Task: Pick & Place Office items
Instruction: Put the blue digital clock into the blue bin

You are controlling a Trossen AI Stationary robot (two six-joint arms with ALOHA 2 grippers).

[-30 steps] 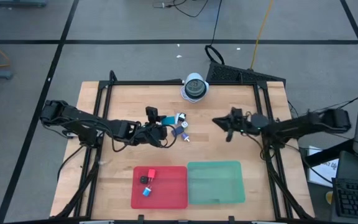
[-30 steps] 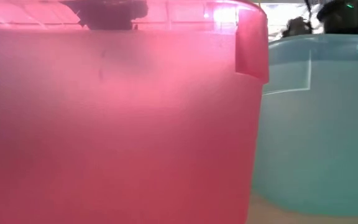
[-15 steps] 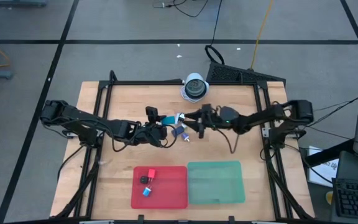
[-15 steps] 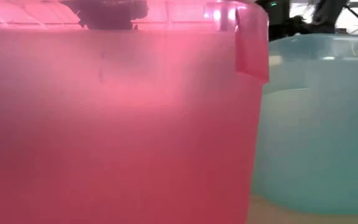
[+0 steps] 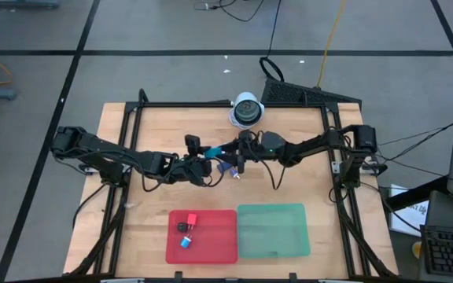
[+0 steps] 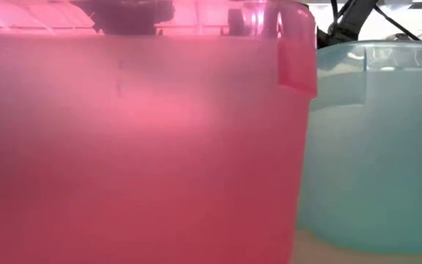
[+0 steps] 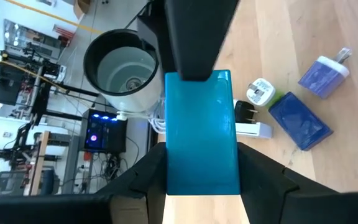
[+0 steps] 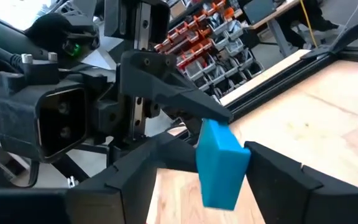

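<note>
Hands are meeting just toward 12 o'clock from the middle of the surface (image 5: 156,126). Reaching in from 9 o'clock, the left hand (image 5: 208,157) is clamping a teal piece (image 7: 201,134) by its two long sides. The right hand (image 5: 235,151) is stretching across from 3 o'clock and sitting at the far end of the same piece; whether it is gripping cannot be told. Just toward 5 o'clock from them, a dark blue block (image 7: 300,121), a pale blue plug (image 7: 323,74) and a white plug (image 7: 260,93) are lying loose on the wood. At 6 o'clock, a red tray (image 5: 219,245) is holding a red piece (image 5: 192,220), a black piece (image 5: 183,228) and a blue piece (image 5: 185,242), with a green tray (image 5: 274,230) touching it on the 3 o'clock side.
</note>
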